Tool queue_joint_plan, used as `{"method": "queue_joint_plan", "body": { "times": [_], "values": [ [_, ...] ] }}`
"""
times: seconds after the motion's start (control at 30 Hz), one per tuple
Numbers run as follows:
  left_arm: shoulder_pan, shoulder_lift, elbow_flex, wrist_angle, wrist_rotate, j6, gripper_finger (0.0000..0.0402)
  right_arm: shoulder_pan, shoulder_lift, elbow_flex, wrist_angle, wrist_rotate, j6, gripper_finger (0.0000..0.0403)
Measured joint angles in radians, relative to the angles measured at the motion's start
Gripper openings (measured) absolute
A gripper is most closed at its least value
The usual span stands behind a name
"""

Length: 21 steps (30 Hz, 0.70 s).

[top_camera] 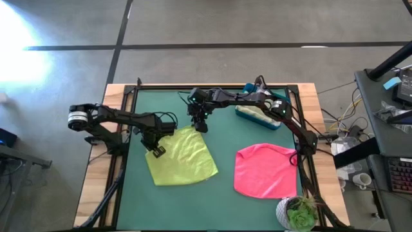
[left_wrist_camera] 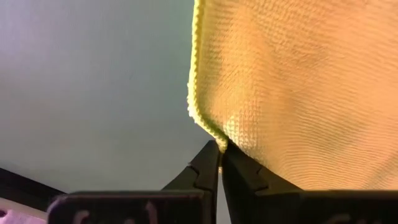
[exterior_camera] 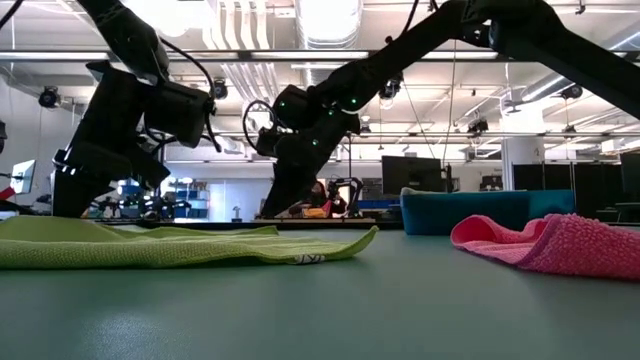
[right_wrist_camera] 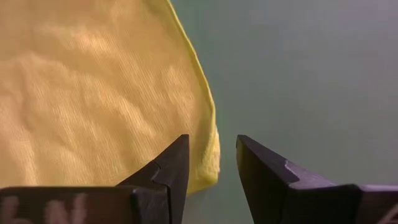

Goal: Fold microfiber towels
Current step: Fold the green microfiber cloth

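A lime green towel (top_camera: 181, 156) is lying spread flat on the green counter (top_camera: 222, 200), left of centre in the high view, sitting as a tilted square with one corner pointing toward 12 o'clock and another toward 9 o'clock. The left gripper (top_camera: 156, 151) is resting at the towel's 9 o'clock corner, and the left wrist view is showing its two dark fingers (left_wrist_camera: 208, 171) pressed together with the hemmed edge of the cloth pinched between their tips. The right gripper (top_camera: 201, 125) is reaching across from the right side of the counter and hovering at the towel's 12 o'clock corner; in the right wrist view its fingers (right_wrist_camera: 171, 165) are standing apart, one lying over the towel's rim and the other over bare counter, with nothing clamped between them. A hot pink towel (top_camera: 264, 170) is lying loosely bunched at about 4 o'clock from the lime one, well apart from it and from both grippers. A blue bin (top_camera: 257, 115) is sitting at about 1 o'clock on the counter, near the far edge, under the right arm. A small potted plant (top_camera: 297, 212) is standing at the counter's 5 o'clock corner. In the low view the lime towel is lying almost flat with a small label at its near edge, and the pink one is rising in a soft mound to the right.
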Motion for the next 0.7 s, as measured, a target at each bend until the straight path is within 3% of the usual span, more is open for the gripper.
{"method": "queue_joint_plan", "body": {
  "times": [0.33,0.5,0.6,0.7],
  "values": [
    [0.001,-0.038,0.001,-0.001,-0.018,0.0,0.0,0.001,0.0,-0.085,0.072,0.002,0.026,0.0123],
    [0.001,-0.041,0.001,0.001,-0.02,0.008,0.0,0.001,0.006,-0.095,0.096,0.076,0.071,0.012],
    [0.001,-0.041,0.001,0.002,-0.038,0.032,0.0,0.001,0.01,-0.094,0.096,0.083,0.072,0.0097],
    [0.001,-0.041,0.001,0.002,-0.038,0.036,0.0,-0.002,0.011,-0.094,0.09,0.051,0.073,0.005]
  ]
}}
